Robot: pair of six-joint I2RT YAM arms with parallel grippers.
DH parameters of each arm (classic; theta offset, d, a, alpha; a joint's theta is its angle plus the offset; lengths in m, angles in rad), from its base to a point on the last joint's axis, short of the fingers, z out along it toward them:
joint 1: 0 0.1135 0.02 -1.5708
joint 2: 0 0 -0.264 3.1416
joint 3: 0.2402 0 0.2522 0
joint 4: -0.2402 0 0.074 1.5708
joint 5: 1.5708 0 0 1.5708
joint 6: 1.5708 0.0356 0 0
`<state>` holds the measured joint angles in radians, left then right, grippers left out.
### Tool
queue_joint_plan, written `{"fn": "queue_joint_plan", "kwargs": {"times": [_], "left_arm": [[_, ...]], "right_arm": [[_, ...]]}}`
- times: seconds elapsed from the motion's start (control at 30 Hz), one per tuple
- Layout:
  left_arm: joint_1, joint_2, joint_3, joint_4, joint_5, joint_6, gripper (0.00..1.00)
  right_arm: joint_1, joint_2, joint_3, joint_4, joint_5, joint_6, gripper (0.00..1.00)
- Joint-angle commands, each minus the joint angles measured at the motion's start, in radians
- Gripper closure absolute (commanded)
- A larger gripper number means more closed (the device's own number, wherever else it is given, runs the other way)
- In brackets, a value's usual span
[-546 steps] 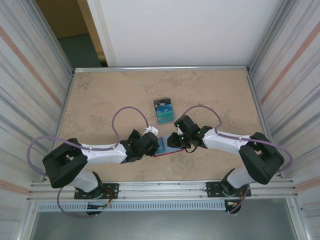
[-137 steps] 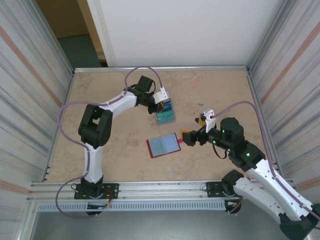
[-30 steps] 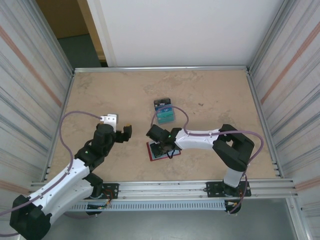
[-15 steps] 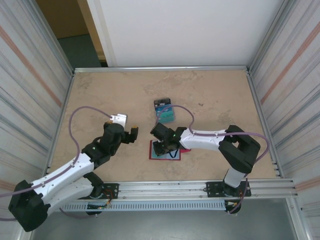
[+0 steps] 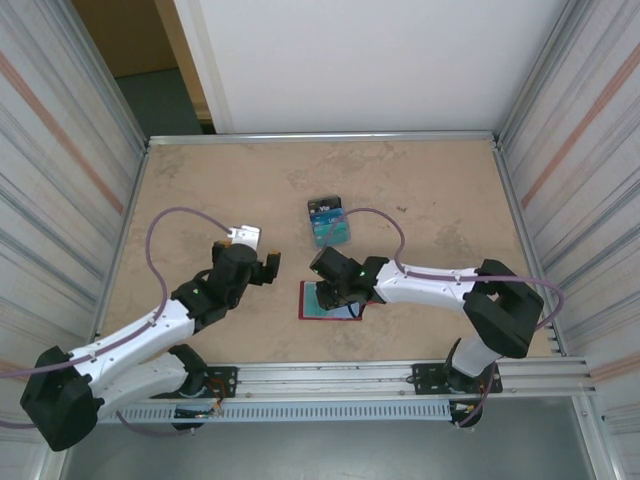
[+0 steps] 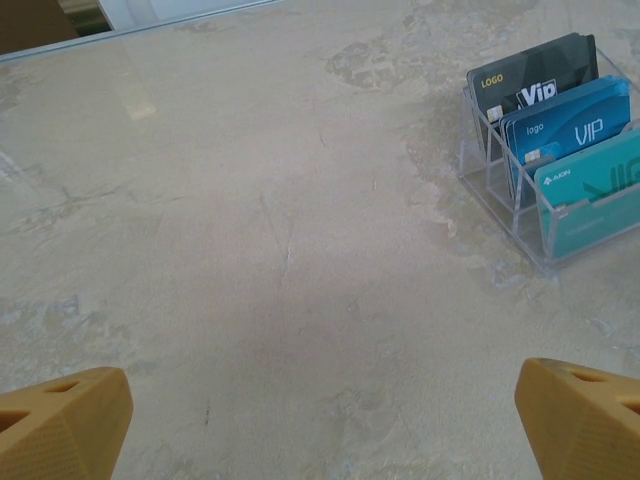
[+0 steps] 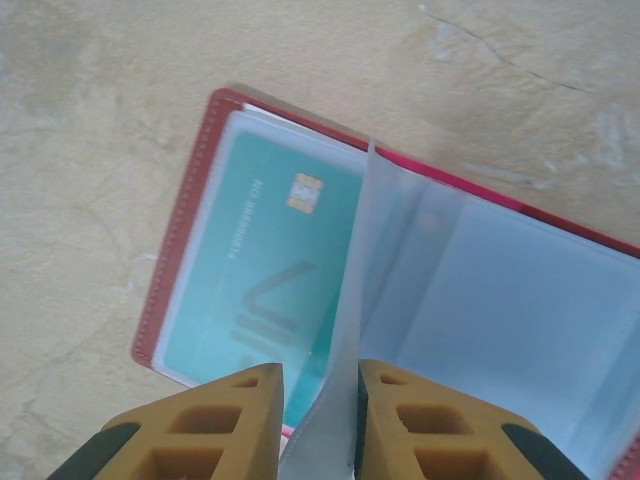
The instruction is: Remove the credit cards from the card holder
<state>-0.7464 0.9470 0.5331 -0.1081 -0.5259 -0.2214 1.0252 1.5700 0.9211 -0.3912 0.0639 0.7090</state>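
Note:
The red card holder (image 5: 312, 301) lies open on the table, near the middle front. In the right wrist view its red rim (image 7: 190, 190) frames a teal credit card (image 7: 260, 270) lying under a clear sleeve on the left page. Another clear sleeve (image 7: 352, 320) stands up on edge between the fingers of my right gripper (image 7: 318, 400). That sleeve rests against the right finger, with a gap to the left one. From above, my right gripper (image 5: 346, 294) sits over the holder. My left gripper (image 5: 263, 263) hovers wide open left of the holder, with bare table under it (image 6: 320, 400).
A clear acrylic rack (image 6: 480, 150) stands behind the holder (image 5: 330, 224). It holds a dark card (image 6: 530, 85), a blue card (image 6: 570, 125) and a teal card (image 6: 600, 195) upright. Metal walls close in both sides of the table, and a rail runs along the near edge.
My right gripper is still partly open over the holder, with a sleeve lifted. The left arm has risen and drawn back from the holder, still open.

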Motion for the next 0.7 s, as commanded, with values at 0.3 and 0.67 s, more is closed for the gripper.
{"fn": "queue_joint_plan", "kwargs": {"times": [0.3,0.67], "left_arm": [[-0.051,0.020,0.048,-0.023,-0.001,0.022,0.01],[-0.091,0.053,0.047,-0.018,0.004,0.001,0.01]], "right_arm": [[-0.084,-0.066,-0.117,-0.017,0.061,-0.003,0.71],[-0.191,-0.035,-0.134,0.018,-0.005,-0.136,0.70]]}}
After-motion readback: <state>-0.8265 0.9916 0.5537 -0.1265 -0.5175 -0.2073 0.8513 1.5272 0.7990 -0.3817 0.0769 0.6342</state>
